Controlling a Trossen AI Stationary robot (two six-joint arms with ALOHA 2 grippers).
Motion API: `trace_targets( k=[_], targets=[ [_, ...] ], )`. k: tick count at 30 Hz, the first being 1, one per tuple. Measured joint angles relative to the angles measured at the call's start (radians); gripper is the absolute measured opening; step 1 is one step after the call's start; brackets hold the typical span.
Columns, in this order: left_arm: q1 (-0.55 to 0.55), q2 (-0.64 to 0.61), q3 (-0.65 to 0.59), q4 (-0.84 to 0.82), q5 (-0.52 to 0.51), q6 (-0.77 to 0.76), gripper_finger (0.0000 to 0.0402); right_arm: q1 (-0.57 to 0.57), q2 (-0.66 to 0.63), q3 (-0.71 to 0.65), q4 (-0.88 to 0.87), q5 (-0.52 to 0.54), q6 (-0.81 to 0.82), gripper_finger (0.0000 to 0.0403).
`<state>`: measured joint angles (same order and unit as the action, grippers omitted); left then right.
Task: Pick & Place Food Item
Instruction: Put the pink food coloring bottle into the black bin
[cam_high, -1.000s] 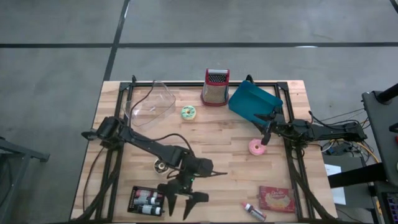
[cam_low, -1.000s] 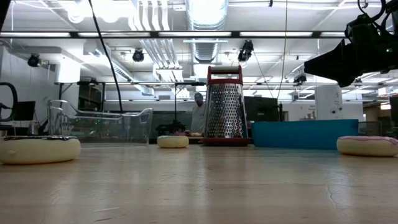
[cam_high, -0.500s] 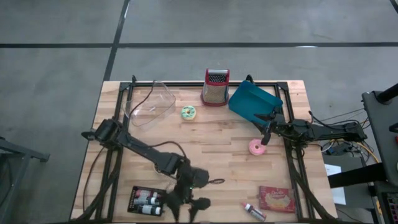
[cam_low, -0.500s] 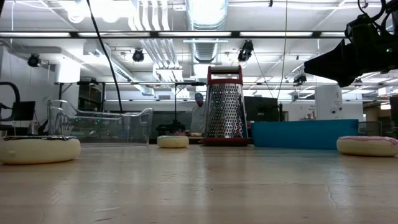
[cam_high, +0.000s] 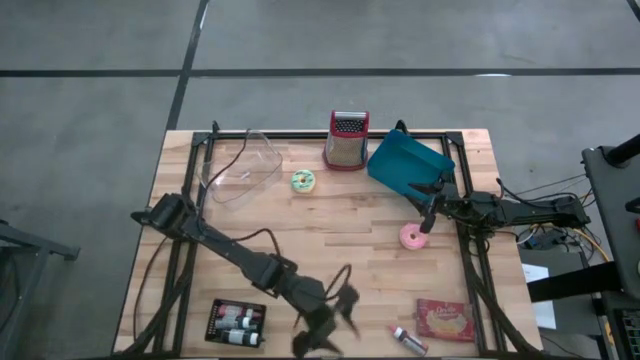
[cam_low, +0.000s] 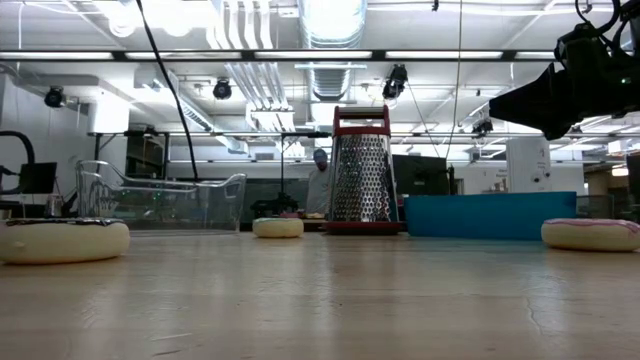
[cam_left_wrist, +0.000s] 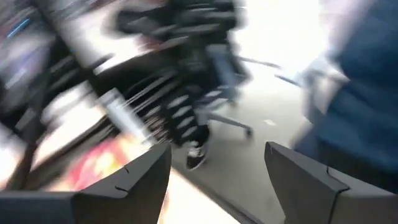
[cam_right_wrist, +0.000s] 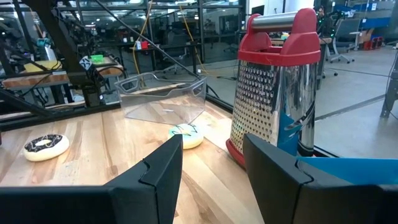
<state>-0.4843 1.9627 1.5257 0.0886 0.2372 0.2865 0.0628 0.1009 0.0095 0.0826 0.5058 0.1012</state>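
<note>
High view, as I read it: clear container (cam_high: 240, 165) at the table's far left; left gripper (cam_high: 325, 325) near the front edge, fingers spread, empty; green donut (cam_high: 303, 180); grater (cam_high: 346, 139); pink donut (cam_high: 411, 237) just beside right gripper (cam_high: 428, 222), fingers parted, empty.

The bench (cam_high: 350, 220) is pale butcher-block wood in glued strips, smooth with a soft sheen, framed in matt black metal. Near its far edge stands a shiny perforated steel box grater with glossy red plastic handle and base (cam_right_wrist: 273, 87). Beside it lies a matt teal plastic tray (cam_high: 408, 162). At the far left corner sits a clear, glossy plastic container (cam_right_wrist: 163, 96). The pink-iced doughnut (cam_high: 411, 237) looks smooth. The red snack box (cam_high: 445, 319) near the front right corner looks like cardboard.
</note>
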Motion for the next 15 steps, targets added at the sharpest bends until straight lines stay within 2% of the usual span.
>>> trace_targets(
  k=[3,6,12,15],
  targets=[
    [0.026,-0.005,0.0,0.009,-0.126,-0.262,0.0264,0.0,0.0,0.0,0.0,0.0,0.0,0.0164],
    [0.058,-0.006,0.0,0.009,-0.145,-0.447,0.0264,0.0,0.0,0.0,0.0,0.0,0.0,0.0164],
    [0.126,-0.006,-0.023,0.003,-0.137,-0.566,0.0264,0.0,0.0,0.0,0.0,0.0,0.0,0.0164],
    [0.16,-0.006,-0.028,-0.01,-0.125,-0.528,0.0264,0.0,0.0,0.0,0.0,0.0,0.0,0.0164]
  ],
)
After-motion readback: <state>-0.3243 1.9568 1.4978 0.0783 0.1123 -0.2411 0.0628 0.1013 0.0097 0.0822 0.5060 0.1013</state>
